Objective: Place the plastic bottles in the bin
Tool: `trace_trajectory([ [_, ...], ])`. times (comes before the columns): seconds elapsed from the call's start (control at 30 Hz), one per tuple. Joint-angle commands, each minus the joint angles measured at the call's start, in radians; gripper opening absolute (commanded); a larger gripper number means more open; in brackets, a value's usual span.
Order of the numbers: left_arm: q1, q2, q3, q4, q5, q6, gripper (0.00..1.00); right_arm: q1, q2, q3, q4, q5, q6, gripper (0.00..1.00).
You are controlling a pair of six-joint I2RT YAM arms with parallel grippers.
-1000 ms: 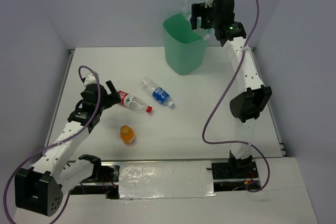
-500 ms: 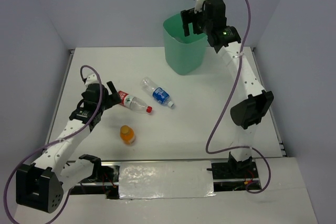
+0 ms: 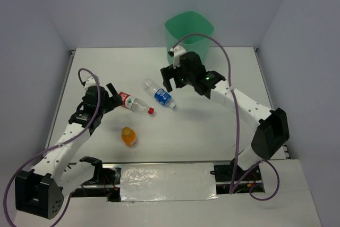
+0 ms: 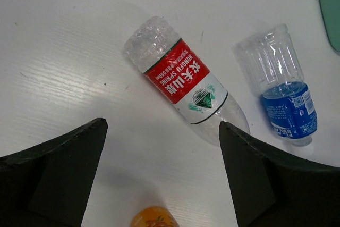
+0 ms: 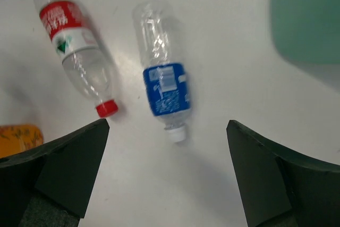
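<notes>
My right pincer (image 3: 169,80) hung with its fingers spread wide above the blue-label bottle (image 3: 161,95), which lay on its side on the table (image 3: 212,131). My left pincer (image 3: 112,92), fingers likewise apart, faced the red-label bottle (image 3: 134,103) lying just ahead. An orange bottle (image 3: 128,136) lay nearer the arms, and the green bin (image 3: 202,29) stood at the far edge.

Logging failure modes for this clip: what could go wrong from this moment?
The blue-label bottle and red-label bottle lie on their sides close together; closing fingers may roll either away. The open right gripper and open left gripper hover by neighbouring bottles, so the arms could bump.
</notes>
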Motion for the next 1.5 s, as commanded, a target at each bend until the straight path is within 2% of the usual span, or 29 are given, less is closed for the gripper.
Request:
trace_trajectory([
  [0.0,0.005,-0.037,-0.016,-0.005,0.037,-0.039,0.99,0.068,0.056,-0.053,0.120,0.013,0.036,1.00],
  [0.13,0.005,-0.068,-0.037,-0.013,0.055,-0.053,0.99,0.114,0.163,-0.046,0.134,0.083,0.045,1.00],
  [0.33,0.005,-0.097,-0.047,-0.045,0.049,-0.071,0.99,0.122,0.268,-0.082,0.259,0.042,0.085,1.00],
  [0.57,0.005,-0.140,-0.060,-0.073,0.040,-0.081,0.99,0.121,0.384,-0.095,0.341,0.104,0.105,1.00],
  [0.97,0.005,-0.155,-0.057,-0.088,0.042,-0.093,0.99,0.071,0.470,-0.109,0.370,0.132,0.176,0.98],
  [1.03,0.005,-0.154,-0.054,-0.085,0.042,-0.091,0.99,0.071,0.469,-0.118,0.378,0.115,0.170,0.94],
  [1.1,0.005,-0.152,-0.054,-0.085,0.043,-0.091,0.99,0.071,0.448,-0.122,0.378,0.103,0.160,0.80],
  [1.13,0.005,-0.149,-0.053,-0.085,0.043,-0.091,0.99,0.071,0.437,-0.121,0.378,0.100,0.157,0.68],
  [1.23,0.005,-0.140,-0.047,-0.091,0.039,-0.088,0.99,0.071,0.363,-0.104,0.353,0.123,0.136,0.49],
  [1.3,0.005,-0.138,-0.039,-0.096,0.031,-0.085,0.99,0.070,0.310,-0.098,0.346,0.132,0.111,0.45],
  [1.47,0.005,-0.129,-0.033,-0.093,0.025,-0.081,0.99,0.061,0.147,-0.003,0.274,0.172,0.033,0.45],
])
